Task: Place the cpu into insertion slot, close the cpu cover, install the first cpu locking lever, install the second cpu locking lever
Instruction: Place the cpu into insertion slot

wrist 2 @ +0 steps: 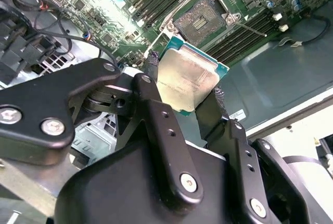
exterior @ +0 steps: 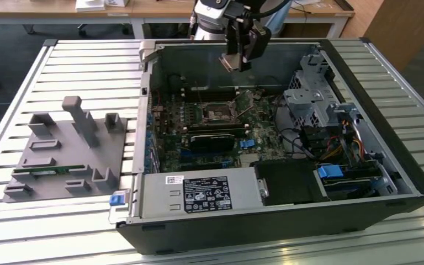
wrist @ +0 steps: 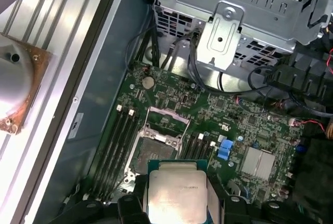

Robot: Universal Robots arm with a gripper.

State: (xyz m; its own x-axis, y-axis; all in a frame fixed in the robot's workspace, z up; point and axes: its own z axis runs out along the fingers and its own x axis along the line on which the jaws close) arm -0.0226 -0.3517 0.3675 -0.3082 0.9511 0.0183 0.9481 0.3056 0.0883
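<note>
My gripper (exterior: 238, 59) hangs over the far side of the open computer case, shut on the cpu (wrist 2: 187, 78), a small square chip with a pale metal top and a green edge. Both wrist views show black fingers (wrist 2: 150, 73) pressing on two opposite edges of the cpu (wrist: 177, 195). Well below it, the insertion slot (wrist: 156, 148) lies open on the green motherboard (exterior: 260, 130), its contact field bare. The cpu cover (wrist: 167, 117) is flipped back beside the slot. A thin locking lever (wrist 2: 250, 26) sticks out along the slot (wrist 2: 200, 21).
A grey power supply with a black label (exterior: 197, 193) fills the case's near side. A metal drive cage (exterior: 315, 99) with cables stands at the exterior view's right. A grey plastic fixture (exterior: 64, 149) rests on the slatted table at the exterior view's left.
</note>
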